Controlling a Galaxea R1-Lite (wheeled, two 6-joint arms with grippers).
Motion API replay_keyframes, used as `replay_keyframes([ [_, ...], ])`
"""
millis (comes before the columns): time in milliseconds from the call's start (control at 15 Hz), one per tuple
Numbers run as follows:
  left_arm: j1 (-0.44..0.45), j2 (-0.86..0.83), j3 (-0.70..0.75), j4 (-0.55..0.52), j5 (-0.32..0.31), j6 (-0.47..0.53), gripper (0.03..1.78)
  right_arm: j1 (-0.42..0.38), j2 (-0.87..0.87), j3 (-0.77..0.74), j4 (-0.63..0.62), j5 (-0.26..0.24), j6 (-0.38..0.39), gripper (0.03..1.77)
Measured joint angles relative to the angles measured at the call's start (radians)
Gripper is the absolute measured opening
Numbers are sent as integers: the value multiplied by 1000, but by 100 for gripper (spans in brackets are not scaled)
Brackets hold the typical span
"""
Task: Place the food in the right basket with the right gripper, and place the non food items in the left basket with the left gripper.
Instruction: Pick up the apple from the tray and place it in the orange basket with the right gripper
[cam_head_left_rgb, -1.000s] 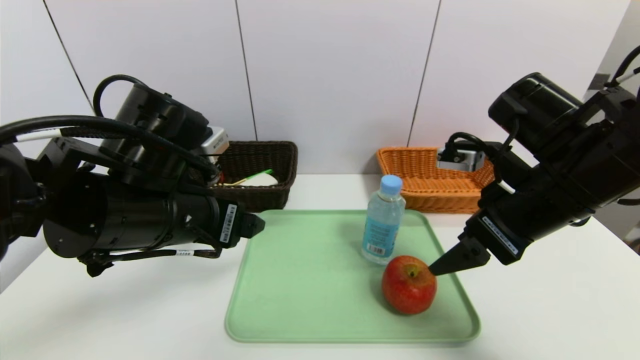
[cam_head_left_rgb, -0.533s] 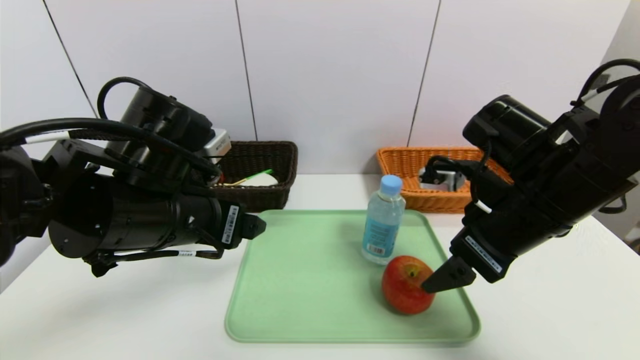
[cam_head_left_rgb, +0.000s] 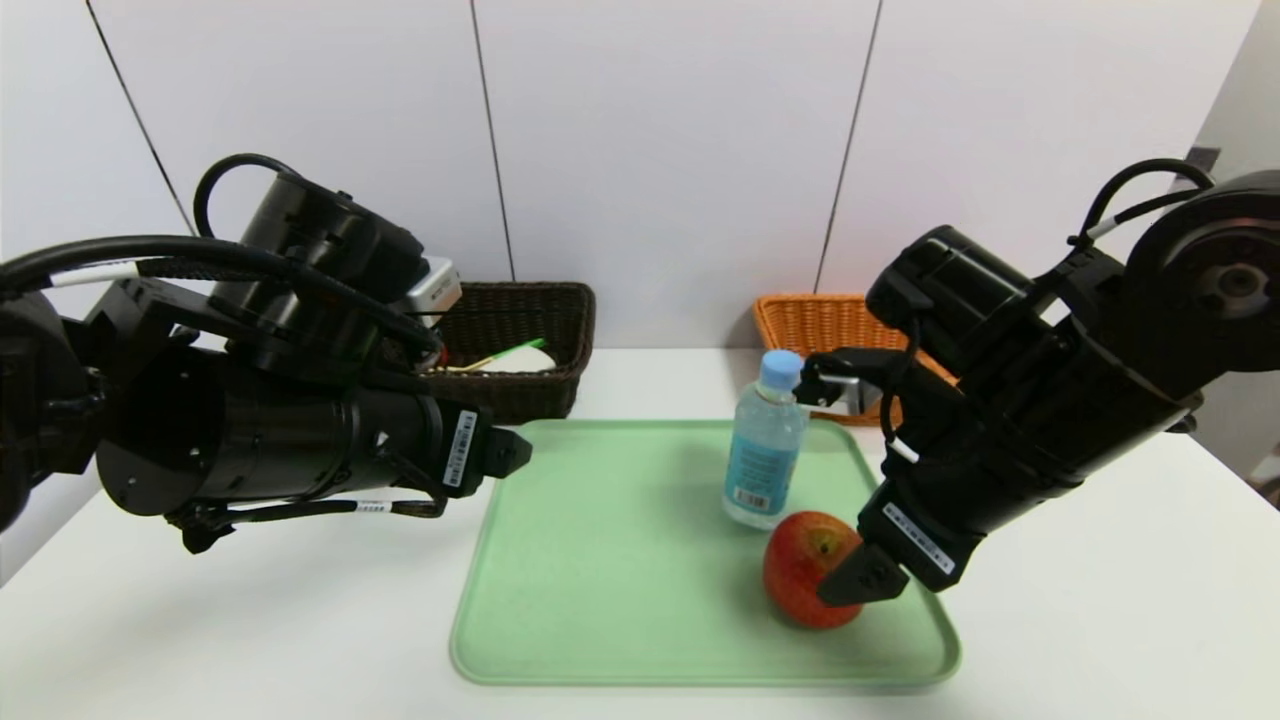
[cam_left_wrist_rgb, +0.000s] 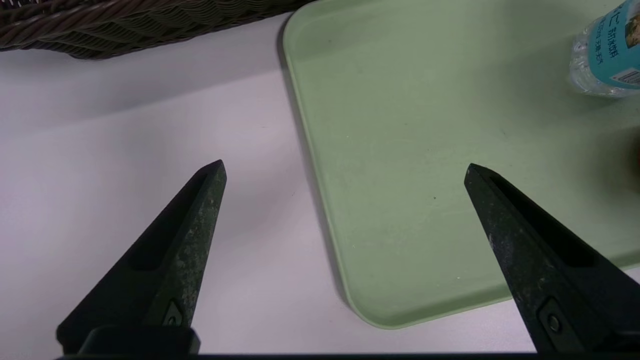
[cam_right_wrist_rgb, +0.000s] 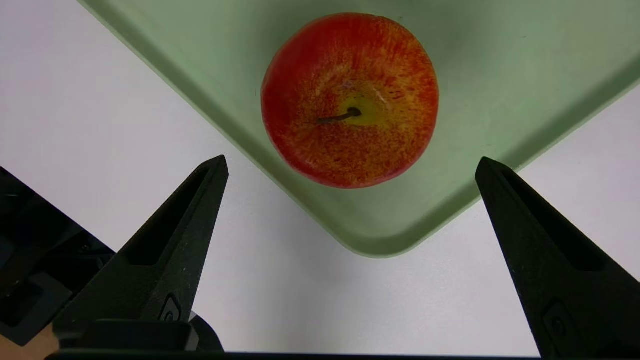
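Right end effector (cam_right_wrist_rgb: 350, 167) pointed steeply downward with its fingers (cam_right_wrist_rgb: 170, 250) spread wide and nothing between them. Just ahead of its tips lay the apple (cam_right_wrist_rgb: 350, 100), stem up, in the near corner of the green tray (cam_right_wrist_rgb: 500, 60); in the head view one fingertip overlapped the apple's side, though contact could not be confirmed. Beyond the apple, farther from the end effector, the water bottle (cam_head_left_rgb: 766, 445) stood upright on the tray. Behind the right arm sat the orange basket (cam_head_left_rgb: 805, 325), mostly hidden.

Left end effector (cam_left_wrist_rgb: 345, 167) hung idle over the tray's opposite edge, fingers likewise wide and empty. Beyond it on the tabletop (cam_head_left_rgb: 1100, 620) stood the dark brown basket (cam_head_left_rgb: 530, 330), with a white item and a green handle showing inside.
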Motion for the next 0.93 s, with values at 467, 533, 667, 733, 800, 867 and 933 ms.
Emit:
replay_keyframes([
  [467, 0, 0, 3, 0, 0, -1, 169, 25, 34, 39, -89, -35, 3, 171],
  [533, 0, 0, 3, 0, 0, -1, 169, 26, 42, 43, -96, -36, 3, 171],
  [667, 0, 0, 3, 0, 0, 0, 169, 26, 60, 44, -107, -36, 3, 171],
  [733, 0, 0, 3, 0, 0, 0, 169, 26, 69, 44, -113, -36, 3, 171],
  [800, 0, 0, 3, 0, 0, 0, 169, 27, 78, 45, -113, -36, 3, 171],
  [867, 0, 0, 3, 0, 0, 0, 169, 27, 86, 45, -116, -37, 3, 171],
  [933, 0, 0, 3, 0, -1, 0, 169, 27, 94, 45, -124, -37, 3, 171],
])
